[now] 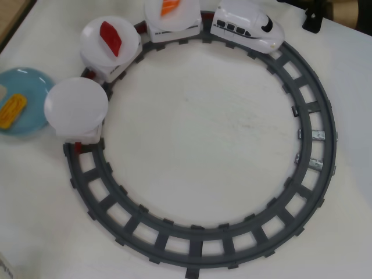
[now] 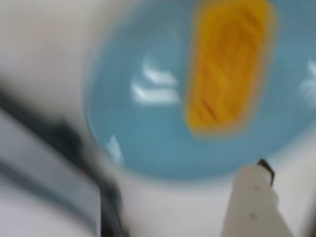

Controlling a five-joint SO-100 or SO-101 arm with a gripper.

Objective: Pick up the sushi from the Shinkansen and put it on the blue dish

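Sushi (image 1: pixel 12 110) lies flat on blue dish (image 1: pixel 26 87), off train (image 1: pixel 247 26). Looks small, light, hard, smooth plastic; best pinched across long sides. Jaws: only one tip visible, cannot tell state.

yellow-orange sushi (image 1: pixel 12 110) (faint orange swirls) on light-blue dish (image 1: pixel 29 87); white shinkansen (image 1: pixel 249 26), dark windows.

White table (image 1: pixel 197 128), faintly scuffed at centre. Directly on it: grey circular track (image 1: pixel 200 238), filling most of the overhead view; blue dish (image 1: pixel 26 87) at the left edge, just outside the ring, partly hidden under a white plate (image 1: pixel 75 104). Black stand (image 1: pixel 314 20) at the top right corner.
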